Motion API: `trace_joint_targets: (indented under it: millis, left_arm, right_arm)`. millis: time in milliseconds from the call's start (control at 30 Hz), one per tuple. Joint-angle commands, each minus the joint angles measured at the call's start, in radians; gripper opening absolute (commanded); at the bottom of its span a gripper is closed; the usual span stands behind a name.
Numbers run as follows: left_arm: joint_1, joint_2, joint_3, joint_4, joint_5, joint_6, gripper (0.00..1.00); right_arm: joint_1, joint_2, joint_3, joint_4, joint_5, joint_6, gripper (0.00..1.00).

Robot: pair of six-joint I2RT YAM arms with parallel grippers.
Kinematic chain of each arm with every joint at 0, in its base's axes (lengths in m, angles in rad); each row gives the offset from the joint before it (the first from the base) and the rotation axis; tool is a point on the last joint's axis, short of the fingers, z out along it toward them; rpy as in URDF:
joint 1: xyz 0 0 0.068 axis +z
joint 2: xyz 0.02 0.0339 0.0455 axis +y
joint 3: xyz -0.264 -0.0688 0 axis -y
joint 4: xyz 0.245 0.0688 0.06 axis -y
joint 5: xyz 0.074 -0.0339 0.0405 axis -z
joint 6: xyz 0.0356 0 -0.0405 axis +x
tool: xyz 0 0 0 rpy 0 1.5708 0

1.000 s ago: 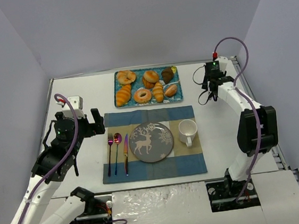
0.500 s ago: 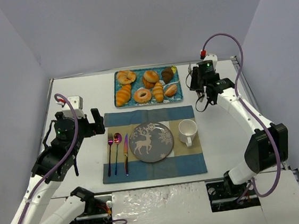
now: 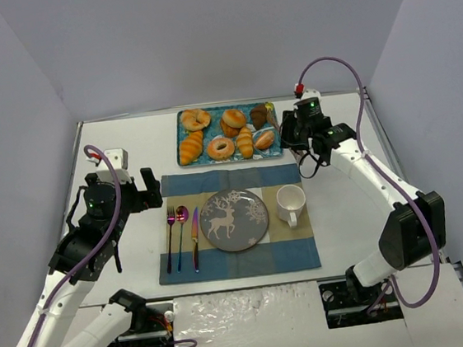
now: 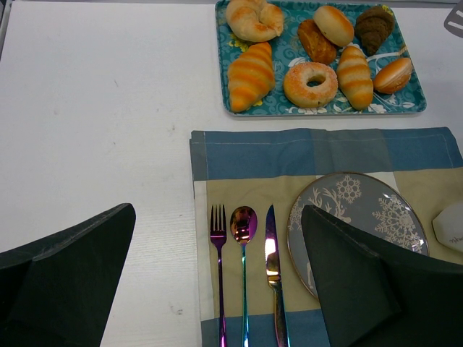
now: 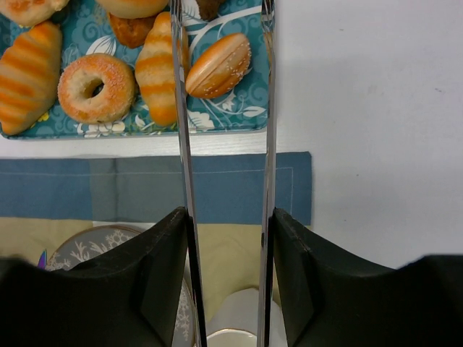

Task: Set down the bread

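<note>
The bread lies in the near right corner of the teal tray, just beside a long ridged roll on its left, with the ring doughnut farther left again. Its long axis runs on a slant in the right wrist view, low end toward the roll and high end toward the tray's right edge. In that view the right gripper frames it: the two thin blades stand apart with the bun showing in the gap, and nothing is clamped between them. You cannot tell from these views how high the blades ride above it. Because the bun sits askew to the line on which the blades close, you would probably do well to turn the wrist a little, or accept a grip across its corners. Watch the left blade, which lines up over the ridged roll. The left gripper is well away over the placemat, its fingers wide apart and empty, so the pick falls to your right arm. The plate waits nearer the bases.
</note>
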Motion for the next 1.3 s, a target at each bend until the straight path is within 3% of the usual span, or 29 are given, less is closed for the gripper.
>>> trace_joint_targets:
  millis: [0,467,1067,1167,1267]
  left_arm:
    - [-0.005,-0.003,0.033,0.052,-0.014,0.009,0.97]
    - [-0.003,-0.006,0.031,0.053,-0.009,0.007,0.97]
    - [-0.005,-0.002,0.031,0.055,-0.009,0.009,0.97]
    - [-0.005,-0.003,0.031,0.055,-0.009,0.009,0.97]
    - [-0.005,-0.004,0.029,0.055,-0.009,0.009,0.97]
  right_arm:
    - [0.033,0.018,0.014,0.032,-0.003,0.015,0.46]
    - [0.064,0.11,-0.006,0.051,0.074,0.046,0.53]
    - [0.072,0.199,-0.027,0.121,0.042,0.071,0.53]
    - [0.073,0.204,-0.03,0.127,0.038,0.073,0.51]
    - [0.078,0.205,-0.03,0.13,0.032,0.074,0.38]
